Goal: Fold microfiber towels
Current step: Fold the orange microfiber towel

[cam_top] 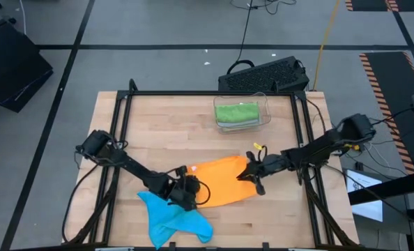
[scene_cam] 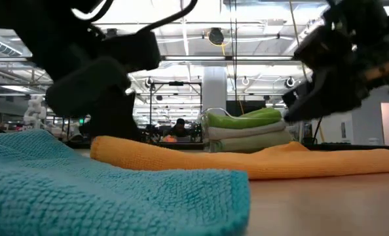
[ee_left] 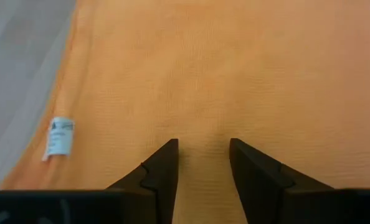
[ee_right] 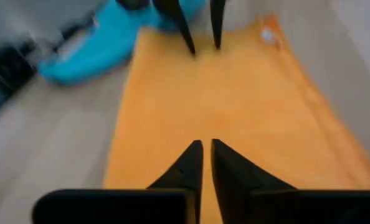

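The left tool (ee_left: 202, 155), fingers apart, and the right tool (ee_right: 205, 155), fingers nearly together, hover empty over opposite ends of the flat orange microfiber towel (cam_top: 221, 180).

An orange towel (cam_top: 221, 181) is lying folded flat mid-table, its white tag (ee_left: 61, 135) showing. A blue towel (cam_top: 172, 219) is lying crumpled beside it. Green towels (cam_top: 236, 113) are sitting stacked farther back.

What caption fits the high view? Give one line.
Both claws, left and right, over an orange towel.
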